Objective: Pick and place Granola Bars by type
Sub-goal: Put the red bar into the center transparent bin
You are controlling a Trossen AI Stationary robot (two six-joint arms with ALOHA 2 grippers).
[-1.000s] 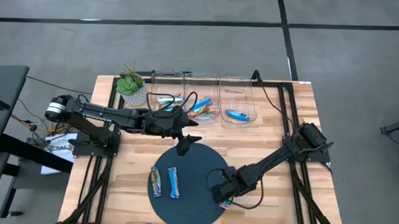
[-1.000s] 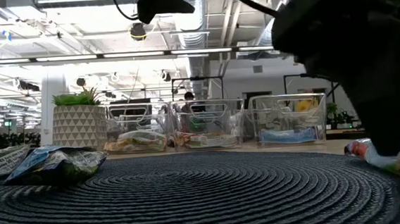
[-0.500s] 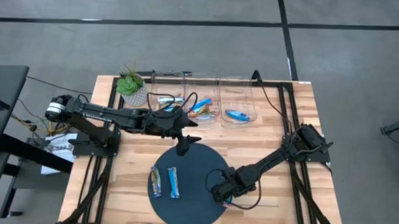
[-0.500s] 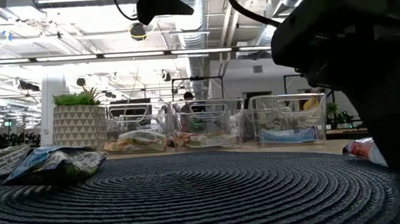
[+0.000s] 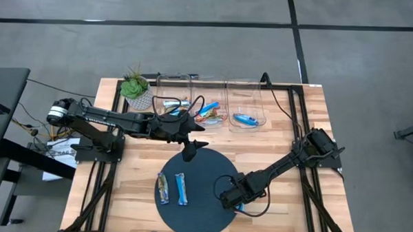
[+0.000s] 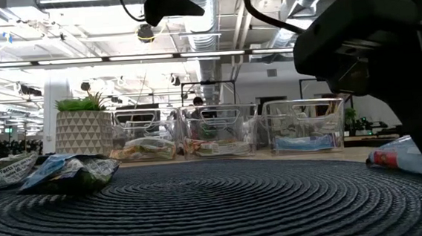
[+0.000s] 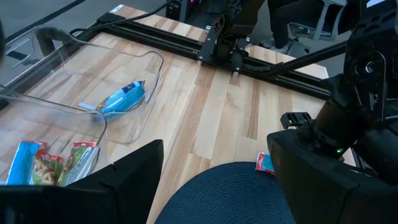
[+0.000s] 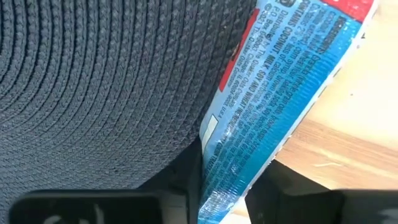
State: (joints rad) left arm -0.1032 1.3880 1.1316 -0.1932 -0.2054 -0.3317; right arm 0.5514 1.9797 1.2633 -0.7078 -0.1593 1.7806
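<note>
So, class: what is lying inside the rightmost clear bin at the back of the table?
The rightmost bin holds one bright blue bar on its floor. The left wrist view shows the same single bar. Nothing else shows inside; the clear walls hide little.

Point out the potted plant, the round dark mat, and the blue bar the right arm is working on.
potted plant point(image 5: 134, 86), high view, on its green leaves.
round dark mat point(image 5: 204, 171), high view, on a bare part.
blue bar point(image 8: 280, 87), right wrist view, on the wrapper's middle.

Even overhead light, soft shadows; ceiling lamps point(image 6: 145, 33) glare in the low view, near arm blurred.
</note>
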